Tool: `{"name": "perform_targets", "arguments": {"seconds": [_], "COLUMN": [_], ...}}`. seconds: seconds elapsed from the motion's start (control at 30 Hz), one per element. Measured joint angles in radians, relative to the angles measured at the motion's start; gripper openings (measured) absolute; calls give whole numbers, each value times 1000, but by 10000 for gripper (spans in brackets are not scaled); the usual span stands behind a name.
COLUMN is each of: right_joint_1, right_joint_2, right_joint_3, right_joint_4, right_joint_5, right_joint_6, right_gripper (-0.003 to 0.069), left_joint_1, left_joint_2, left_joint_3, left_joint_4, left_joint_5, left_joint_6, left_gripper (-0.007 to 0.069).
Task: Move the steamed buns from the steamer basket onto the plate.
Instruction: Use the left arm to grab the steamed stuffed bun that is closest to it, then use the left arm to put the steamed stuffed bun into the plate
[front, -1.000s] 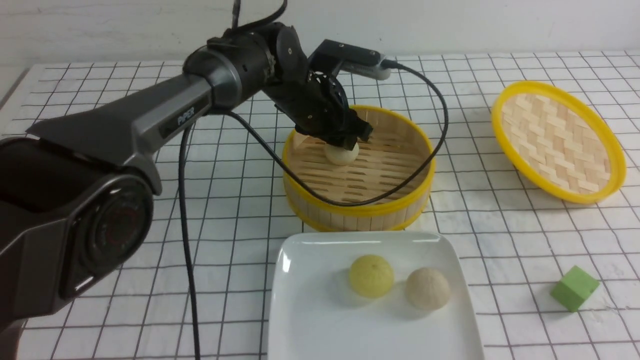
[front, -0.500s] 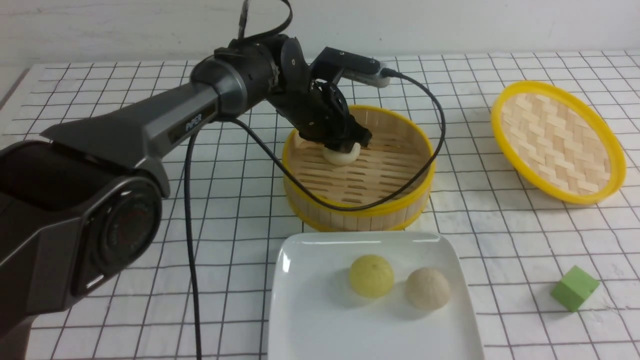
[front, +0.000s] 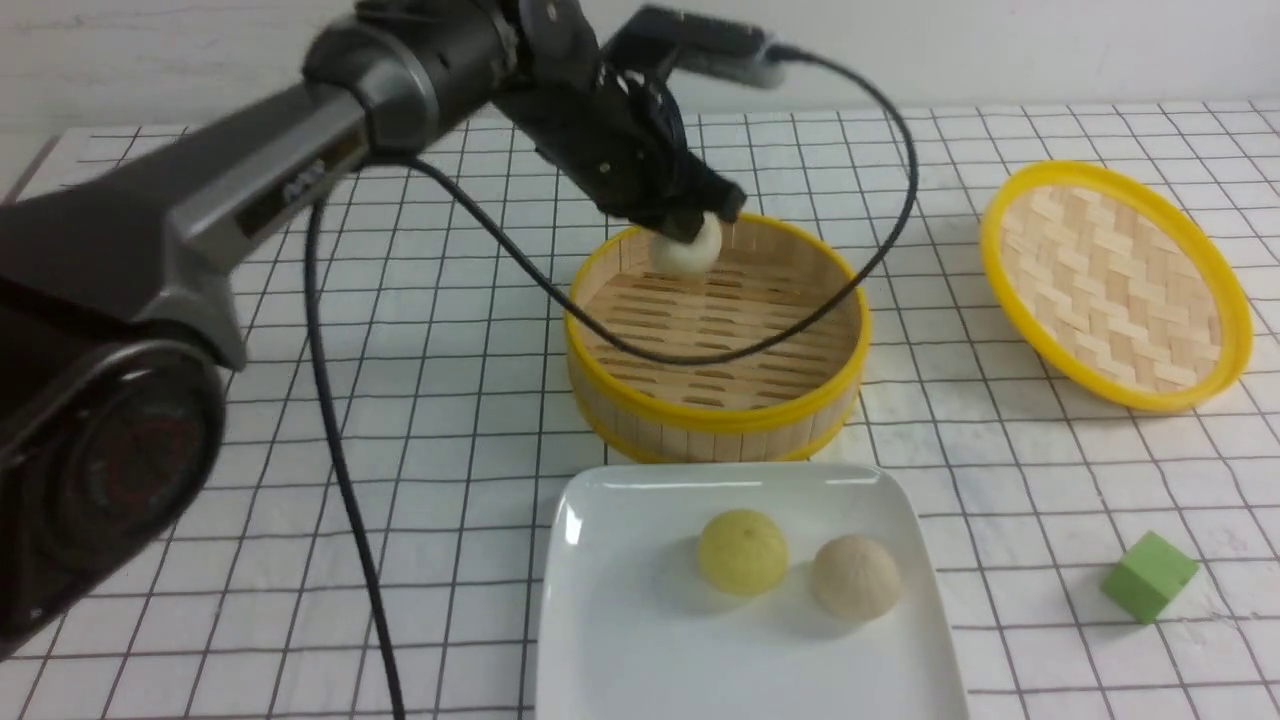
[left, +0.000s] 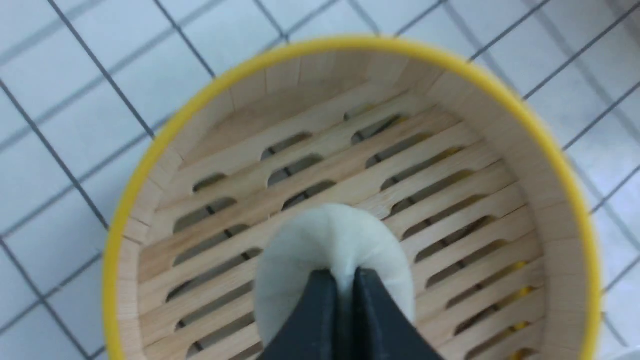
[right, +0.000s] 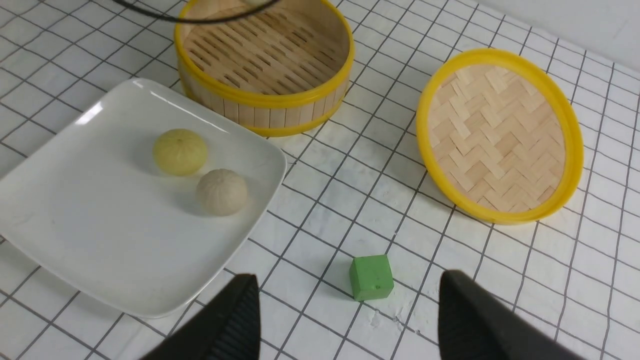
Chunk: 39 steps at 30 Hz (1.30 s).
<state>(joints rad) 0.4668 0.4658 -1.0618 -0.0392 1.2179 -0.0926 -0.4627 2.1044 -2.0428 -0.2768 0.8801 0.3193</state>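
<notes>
Left gripper (front: 690, 224) pinched tight on white bun (front: 686, 252), hanging at rim height over basket (front: 715, 418); inside, only slats showing. Plate (front: 620, 650) carries yellow bun (front: 742, 551) and beige bun (front: 855, 576), side by side. Right gripper (right: 346, 280) spread wide near cube (right: 371, 277).

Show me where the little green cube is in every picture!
Front view: the green cube sits on the grid cloth, right of the white plate and nearer the camera than the woven lid.
Left wrist view: not in it.
Right wrist view: the green cube lies on the cloth between the white plate and the woven lid, closer to the camera than both.
Shared landmark: the steamer basket, seen in all three.
</notes>
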Motion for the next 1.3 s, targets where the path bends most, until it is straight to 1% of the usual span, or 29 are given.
{"name": "perform_targets", "arguments": {"seconds": [0.07,0.1,0.2,0.33,0.4,0.5,0.57,0.67,0.7,0.8,0.83,0.87,0.9,1.0,1.03,1.1,1.17,1.2,1.23,1.3], "right_joint_1": [0,0,0,0,0,0,0,0,0,0,0,0,0,0,0,0,0,0,0,0], "right_joint_2": [0,0,0,0,0,0,0,0,0,0,0,0,0,0,0,0,0,0,0,0], "right_joint_3": [0,0,0,0,0,0,0,0,0,0,0,0,0,0,0,0,0,0,0,0], "right_joint_4": [0,0,0,0,0,0,0,1,1,1,1,1,1,3,6,7,10,11,15,15], "right_joint_5": [0,0,1,3,4,7,7,19,22,33,40,40,40,40,40,40,40,40,40,40], "right_joint_6": [0,0,0,0,0,0,0,0,0,0,0,0,0,0,0,0,0,0,0,0], "right_gripper": [474,474,474,474,474,474,474,474,474,474,474,474,474,474,474,474,472,473,473,473], "left_joint_1": [0,0,0,0,-4,-24,-54,-124,-152,-206,-227,-231,-239,-236,-229,-222,-220,-220,-220,-220], "left_joint_2": [-84,-84,-198,-310,-337,-367,-387,-405,-406,-406,-406,-406,-406,-406,-406,-406,-406,-406,-406,-399], "left_joint_3": [-5,-5,-7,-8,-8,22,78,207,275,394,474,496,579,664,712,752,811,811,838,847], "left_joint_4": [-3,-4,-3,-3,-10,-12,-14,-11,5,49,84,93,126,157,169,173,174,174,174,174], "left_joint_5": [35,38,121,290,351,358,358,358,358,356,337,328,276,194,129,65,-51,-58,-115,-159], "left_joint_6": [0,0,-15,-79,-102,-164,-193,-205,-206,-206,-209,-210,-215,-221,-220,-213,-193,-192,-188,-186], "left_gripper": [26,26,26,26,26,26,27,27,27,27,27,27,27,27,27,27,27,27,27,27]}}
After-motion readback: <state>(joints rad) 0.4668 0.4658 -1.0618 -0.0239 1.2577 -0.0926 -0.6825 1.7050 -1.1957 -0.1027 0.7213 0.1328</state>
